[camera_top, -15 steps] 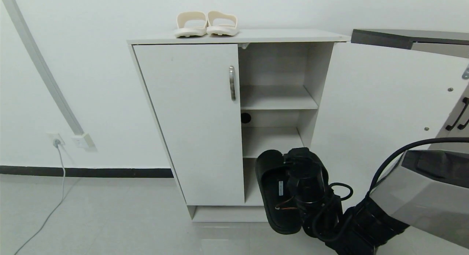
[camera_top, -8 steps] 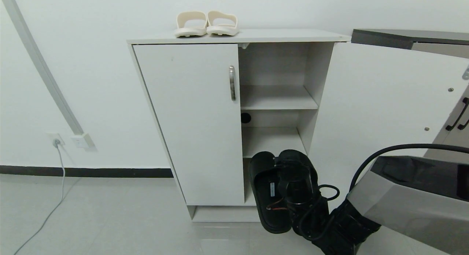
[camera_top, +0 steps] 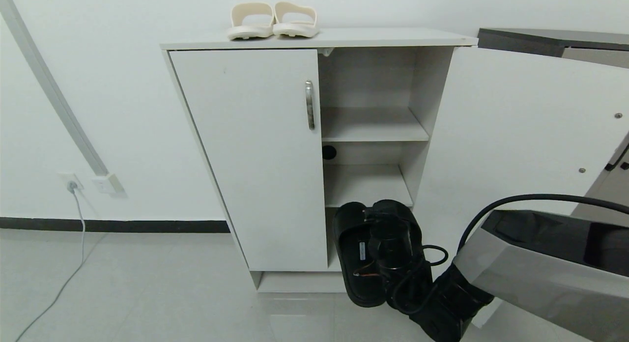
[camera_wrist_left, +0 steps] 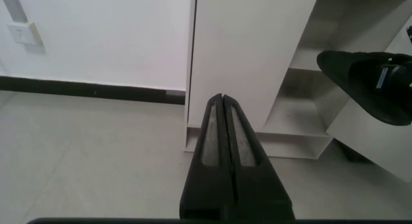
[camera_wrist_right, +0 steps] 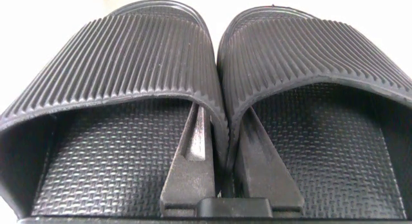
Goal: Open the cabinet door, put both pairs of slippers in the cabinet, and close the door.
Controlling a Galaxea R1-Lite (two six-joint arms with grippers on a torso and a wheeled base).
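The white cabinet [camera_top: 314,38] has its right door [camera_top: 516,145] swung open and its left door [camera_top: 255,160] shut. A cream pair of slippers [camera_top: 272,20] rests on its top. My right gripper [camera_top: 388,234] is shut on the black pair of slippers [camera_top: 358,253], pinching the two inner sides together [camera_wrist_right: 222,121], toes toward the bottom compartment. The black slippers [camera_wrist_left: 370,82] hang in front of the lowest opening. My left gripper [camera_wrist_left: 223,105] is shut, empty, low over the floor in front of the cabinet's left door.
Two bare shelves [camera_top: 373,126] sit inside the open right half. A wall socket with a grey cable [camera_top: 73,187] is at the left. A dark-topped unit [camera_top: 550,40] stands behind the open door. Tiled floor [camera_top: 147,293] lies in front.
My right gripper has carried the black slippers left and forward, closer to the bottom compartment. The head camera has shifted slightly, so the cabinet looks nearer.
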